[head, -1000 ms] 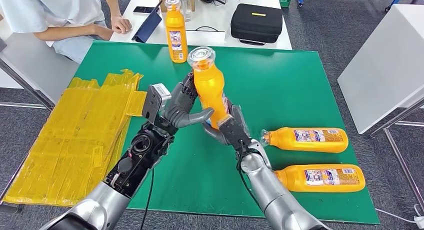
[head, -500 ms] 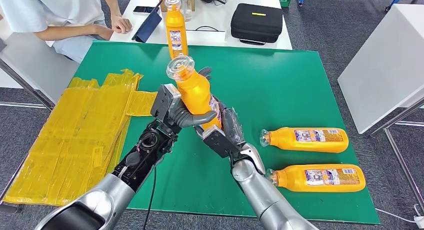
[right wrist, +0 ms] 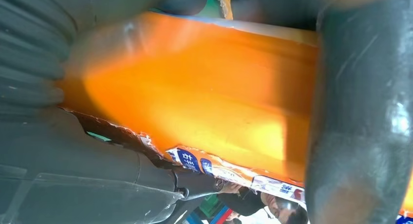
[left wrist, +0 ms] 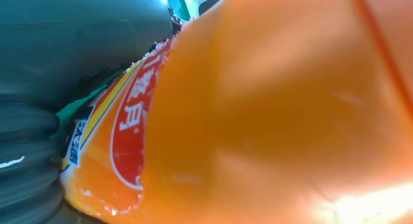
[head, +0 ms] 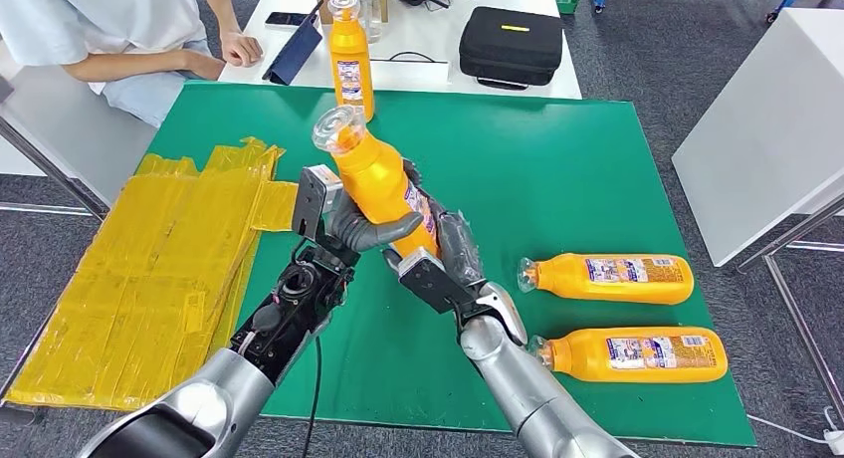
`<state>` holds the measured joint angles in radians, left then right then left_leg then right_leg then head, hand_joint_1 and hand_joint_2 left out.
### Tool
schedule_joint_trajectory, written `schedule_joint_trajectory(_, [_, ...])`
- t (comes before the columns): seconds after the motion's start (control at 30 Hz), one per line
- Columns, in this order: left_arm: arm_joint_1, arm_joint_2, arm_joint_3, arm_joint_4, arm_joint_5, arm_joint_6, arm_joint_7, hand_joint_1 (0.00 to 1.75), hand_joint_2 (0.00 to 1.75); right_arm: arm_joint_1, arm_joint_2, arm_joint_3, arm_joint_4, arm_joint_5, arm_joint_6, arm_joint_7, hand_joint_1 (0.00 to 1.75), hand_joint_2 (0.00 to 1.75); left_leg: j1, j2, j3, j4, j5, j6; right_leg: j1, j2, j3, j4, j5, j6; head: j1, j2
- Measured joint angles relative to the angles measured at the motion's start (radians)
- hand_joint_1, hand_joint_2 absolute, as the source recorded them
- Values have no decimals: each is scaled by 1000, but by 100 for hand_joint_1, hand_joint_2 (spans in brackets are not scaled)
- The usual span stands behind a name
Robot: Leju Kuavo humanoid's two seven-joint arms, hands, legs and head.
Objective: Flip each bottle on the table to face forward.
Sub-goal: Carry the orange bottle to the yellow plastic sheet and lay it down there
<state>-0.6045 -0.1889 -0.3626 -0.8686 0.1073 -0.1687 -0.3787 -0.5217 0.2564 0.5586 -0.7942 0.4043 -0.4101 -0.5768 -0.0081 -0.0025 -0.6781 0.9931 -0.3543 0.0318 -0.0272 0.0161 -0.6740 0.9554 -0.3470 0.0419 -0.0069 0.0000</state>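
An orange juice bottle [head: 376, 175] with a clear cap is held above the green table [head: 557, 169], tilted with its cap toward the far left. My left hand [head: 363, 224] grips its middle from the left, and my right hand [head: 443, 257] holds its lower part from the right. Up close, the left wrist view has the bottle [left wrist: 272, 117] and its red label, and the right wrist view has its orange body [right wrist: 195, 92] between dark fingers [right wrist: 360, 117]. One bottle [head: 349, 58] stands upright at the table's far edge. Two bottles [head: 607, 278] [head: 637, 353] lie on their sides at the right.
Crumpled yellow sheeting [head: 149, 269] covers the table's left side. A person [head: 119, 30] sits at the far left by a white table [head: 418, 50] bearing a black case [head: 511, 46] and a phone [head: 287, 20]. Another white table [head: 766, 129] stands at the right.
The held bottle has tipped from upright to leaning left, its cap moving left. My right hand shifted slightly left with it.
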Motion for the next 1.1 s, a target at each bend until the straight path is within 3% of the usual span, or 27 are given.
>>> schedule_joint_trajectory(0.07, [1, -2, 3, 0, 11, 5, -4, 175, 175, -2, 0, 4, 0, 0, 0, 0, 175, 175, 0, 0, 0, 0, 0, 0, 0, 0, 0, 0, 0, 0, 0, 0])
schedule_joint_trajectory(0.2, [7, -4, 9, -2, 33, 26, -9, 175, 175, -7, 0, 9, 3, -1, -1, 0, 0, 175, 0, 0, 0, 0, 0, 0, 0, 0, 0, 0, 0, 0, 0, 0])
schedule_joint_trajectory(0.57, [-7, 13, 46, -13, 4, 115, -3, 175, 175, 28, -1, 17, -42, -14, -22, -43, 0, 175, 0, 0, 0, 0, 0, 0, 0, 0, -1, 0, 0, 0, 0, 0])
schedule_joint_trajectory(0.77, [-10, 61, 71, -33, -169, 341, -33, 175, 175, 90, -55, 17, -255, 49, -66, 8, 0, 175, 0, 0, -1, 0, 0, 0, 0, 0, -1, 0, 0, 0, 0, 0])
schedule_joint_trajectory(0.87, [-10, 78, 86, -38, -217, 389, -35, 175, 175, 107, -83, 18, -341, 69, -72, 28, 0, 175, 0, 0, -1, 0, 0, 0, 0, 0, -1, 0, 0, 0, 0, 0])
schedule_joint_trajectory(0.93, [-10, 85, 90, -40, -320, 486, -30, 175, 175, 118, -98, 20, -392, 92, -90, 38, 0, 175, 0, 0, -1, 0, 0, 0, 0, 0, -1, 0, 0, 0, 0, 0])
schedule_joint_trajectory(1.03, [-14, 104, 90, -34, -673, 728, 32, 175, 175, 146, -124, 23, -486, 141, -129, 66, 0, 175, 0, 0, -1, 0, 0, 0, 0, 0, -2, 0, 0, 0, 0, 0])
schedule_joint_trajectory(1.1, [-24, 123, 90, -13, -899, 785, 91, 175, 175, 167, -143, 22, -553, 171, -143, 88, 0, 175, 0, 0, -1, 0, 0, 0, 0, -1, -2, 0, 0, 0, 0, 0])
